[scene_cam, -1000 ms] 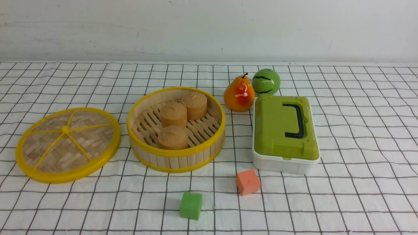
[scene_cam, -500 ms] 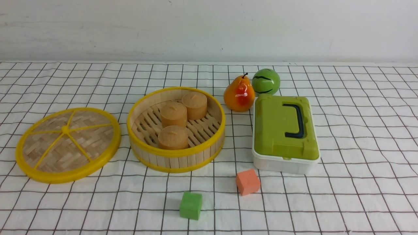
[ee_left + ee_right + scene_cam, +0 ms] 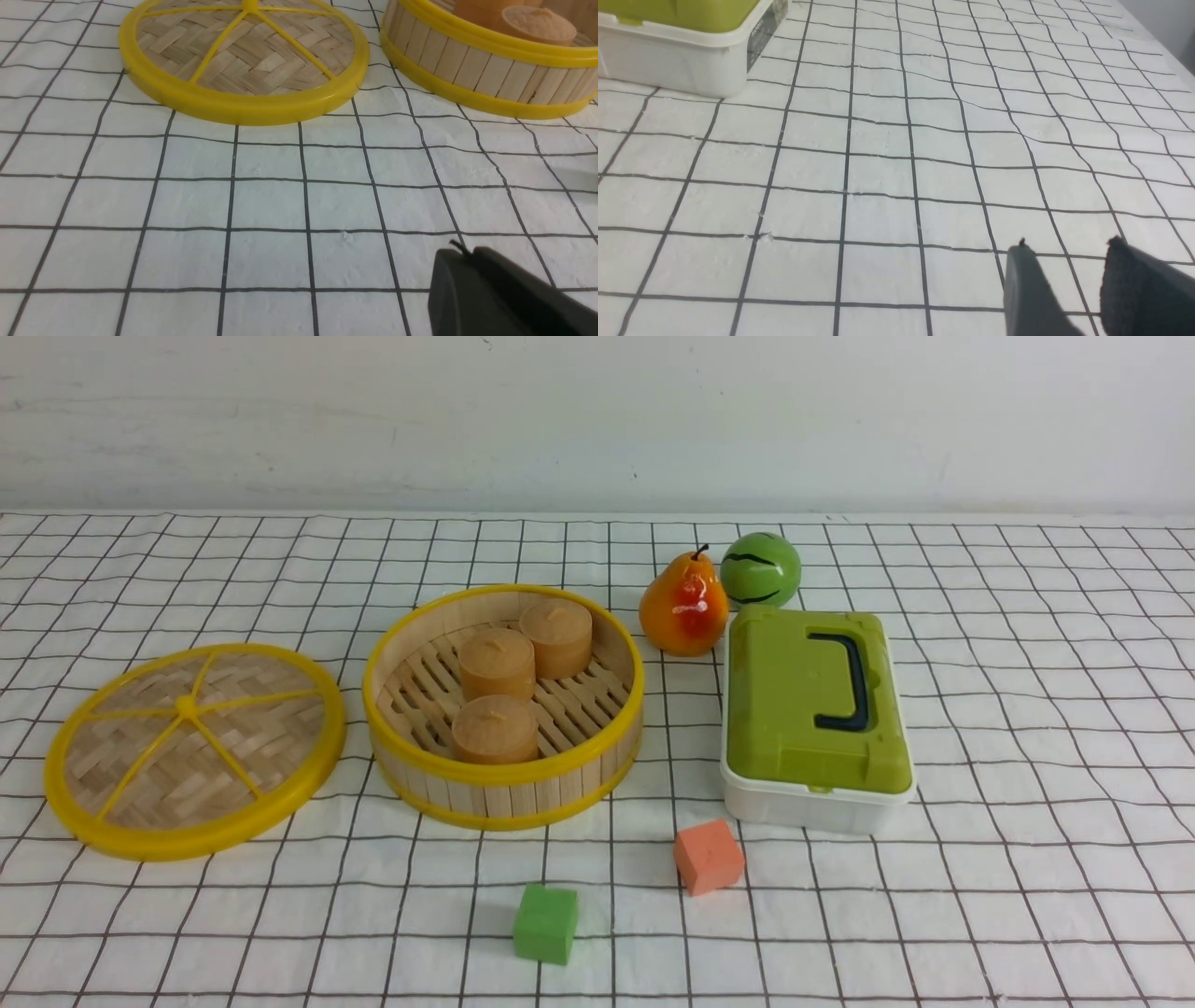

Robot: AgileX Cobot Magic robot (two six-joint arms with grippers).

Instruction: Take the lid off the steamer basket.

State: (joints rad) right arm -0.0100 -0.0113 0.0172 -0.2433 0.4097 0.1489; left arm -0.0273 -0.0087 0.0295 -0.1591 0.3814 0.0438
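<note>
- The lid lies flat on the table, at 9 o'clock of the steamer basket, just beside it and off it.
- The basket is uncovered, holding three brown cakes.
- A pear and green ball sit at its 2 o'clock; a green-topped box at 3 o'clock.
- Left gripper: jaws together, gripping nothing.
- Right gripper: jaws slightly parted, empty, over bare cloth.
</note>
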